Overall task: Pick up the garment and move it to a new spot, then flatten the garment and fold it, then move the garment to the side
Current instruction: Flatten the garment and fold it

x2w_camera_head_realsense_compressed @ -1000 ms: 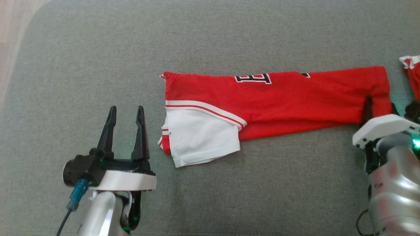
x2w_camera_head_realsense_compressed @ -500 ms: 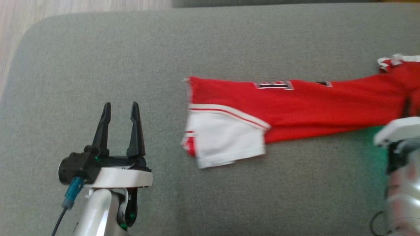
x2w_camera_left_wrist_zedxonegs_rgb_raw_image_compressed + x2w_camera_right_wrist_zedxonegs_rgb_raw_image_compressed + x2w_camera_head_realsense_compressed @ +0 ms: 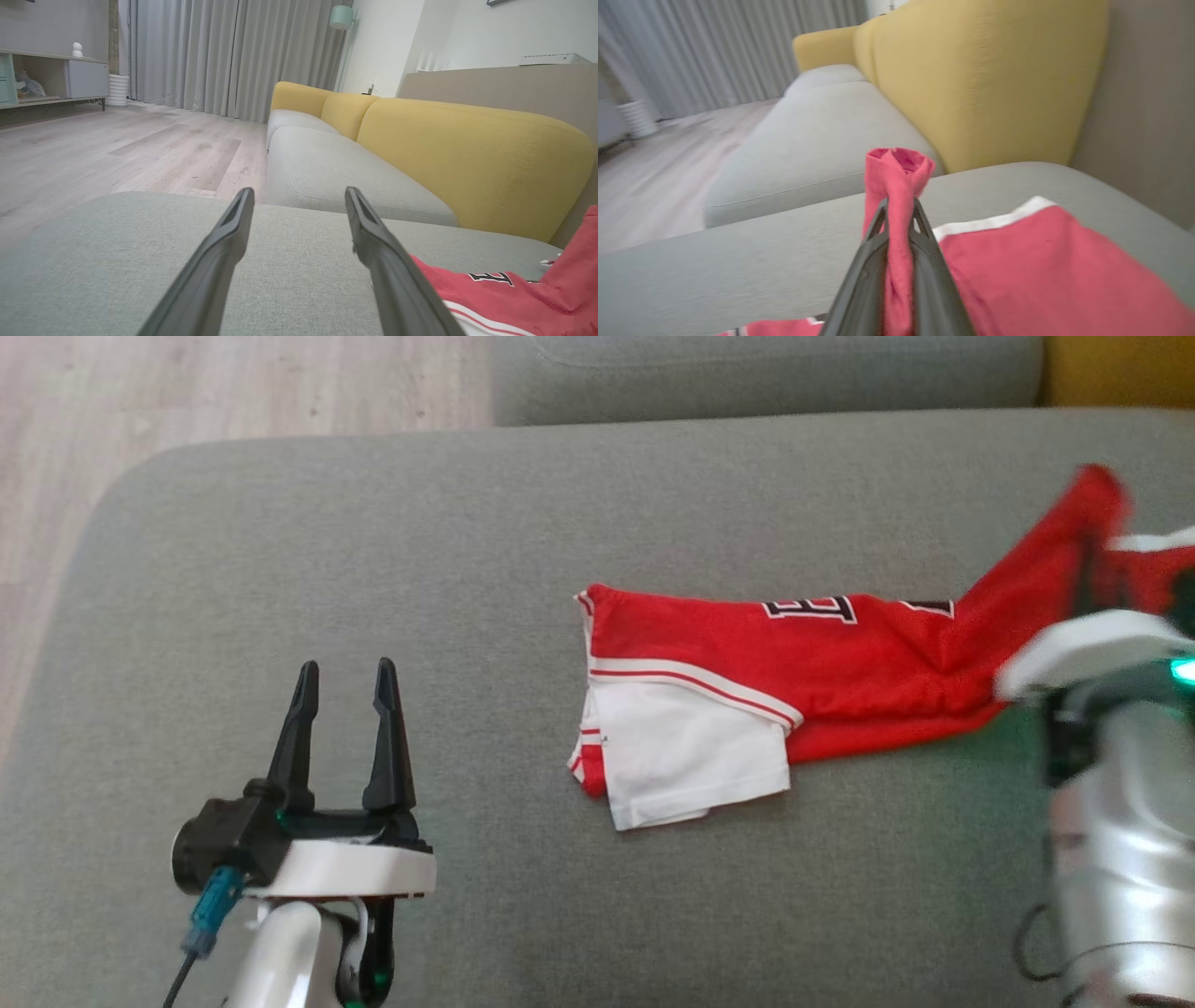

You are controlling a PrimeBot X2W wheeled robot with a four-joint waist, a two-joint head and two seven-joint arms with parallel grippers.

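1 garment (image 3: 1017,261) corner in right tool (image 3: 899,207)

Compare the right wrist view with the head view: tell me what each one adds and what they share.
Right wrist view adds: a close look at the right tool shut on a bunched red fold of the garment, raised above the grey cushion, plus a yellow backrest and curtains. Head view adds: the left tool, open and apart from the garment, the garment's white panel and black lettering. Shared: the red garment, the grey cushion and the wood floor.
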